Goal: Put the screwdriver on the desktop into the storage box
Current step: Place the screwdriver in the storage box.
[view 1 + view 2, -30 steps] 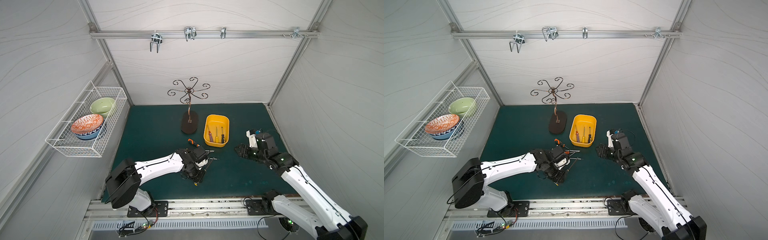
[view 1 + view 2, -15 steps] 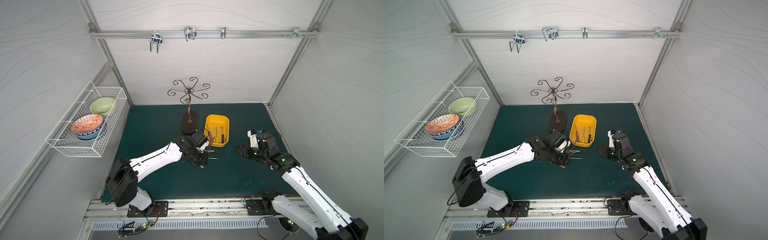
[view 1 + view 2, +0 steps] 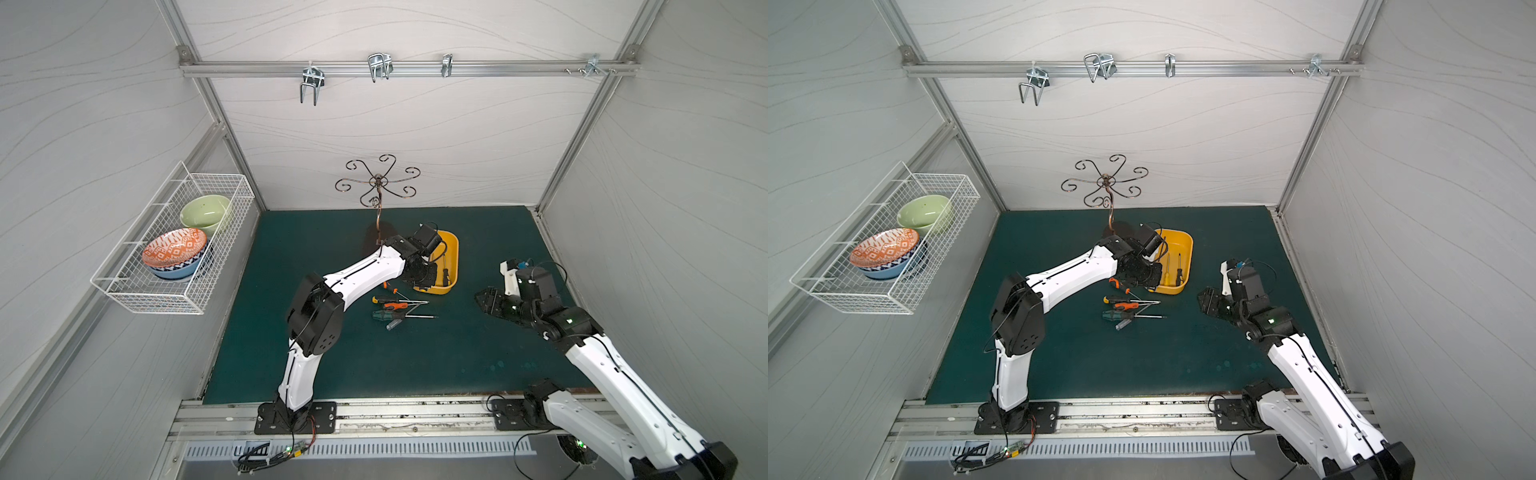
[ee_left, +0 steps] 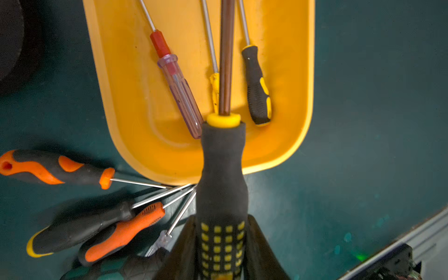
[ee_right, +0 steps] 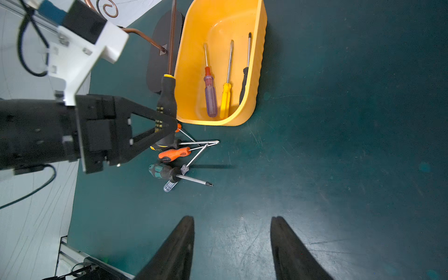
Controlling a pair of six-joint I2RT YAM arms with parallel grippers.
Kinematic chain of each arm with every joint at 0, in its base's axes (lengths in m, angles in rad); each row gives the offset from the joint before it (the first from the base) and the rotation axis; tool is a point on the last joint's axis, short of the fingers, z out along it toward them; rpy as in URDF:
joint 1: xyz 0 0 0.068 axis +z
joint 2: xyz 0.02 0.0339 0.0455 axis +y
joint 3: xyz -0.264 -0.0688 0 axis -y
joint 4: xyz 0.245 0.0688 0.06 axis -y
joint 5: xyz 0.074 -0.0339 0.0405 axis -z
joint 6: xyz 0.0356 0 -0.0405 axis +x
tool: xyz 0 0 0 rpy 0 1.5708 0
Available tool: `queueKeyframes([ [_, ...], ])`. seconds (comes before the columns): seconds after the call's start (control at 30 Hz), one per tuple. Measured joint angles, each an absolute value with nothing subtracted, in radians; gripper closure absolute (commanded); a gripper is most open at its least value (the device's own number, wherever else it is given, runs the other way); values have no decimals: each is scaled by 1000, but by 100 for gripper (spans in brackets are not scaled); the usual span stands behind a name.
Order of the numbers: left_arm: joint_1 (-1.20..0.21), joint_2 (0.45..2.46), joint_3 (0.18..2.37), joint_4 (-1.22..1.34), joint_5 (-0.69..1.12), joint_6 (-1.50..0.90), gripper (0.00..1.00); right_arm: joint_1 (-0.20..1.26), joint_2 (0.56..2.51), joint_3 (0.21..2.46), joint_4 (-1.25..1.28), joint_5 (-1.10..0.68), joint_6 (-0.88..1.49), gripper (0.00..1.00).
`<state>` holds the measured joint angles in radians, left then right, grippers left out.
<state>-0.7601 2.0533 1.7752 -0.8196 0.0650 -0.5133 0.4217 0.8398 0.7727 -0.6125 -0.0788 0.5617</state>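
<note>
1. left gripper (image 4: pixel 221 242) is clamped on the black-and-yellow screwdriver (image 4: pixel 223 164) by its fat handle, shaft pointing far, over the near end of the storage box (image 4: pixel 298 109)
2. looks stiff, lightish, rubbery grip, so hold the handle, the thin shaft would probably slip
3. right gripper (image 5: pixel 232 218) hangs spread open, empty; loose screwdrivers (image 3: pixel 395 305) lie on the desktop (image 4: pixel 363 121)

No lettering, brand, number or sign is readable (in any view).

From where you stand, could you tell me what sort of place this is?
Probably a robot test cell: white panel walls on an aluminium frame, a left arm and a right arm bolted to a front rail, and a wire basket of bowls.
</note>
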Motion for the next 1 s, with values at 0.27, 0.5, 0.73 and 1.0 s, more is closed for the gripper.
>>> queueKeyframes([
  [0.27, -757, 2179, 1942, -844, 37, -527, 100, 416, 841, 751, -612, -80, 567, 46],
  [0.5, -754, 2287, 2085, -884, 35, -529, 100, 416, 841, 745, -607, -81, 575, 46],
  [0.73, -753, 2365, 2128, -919, 14, -529, 79, 414, 843, 739, -599, -85, 577, 46],
  [1.0, -753, 2375, 2131, -920, 19, -528, 52, 414, 844, 736, -600, -86, 577, 44],
])
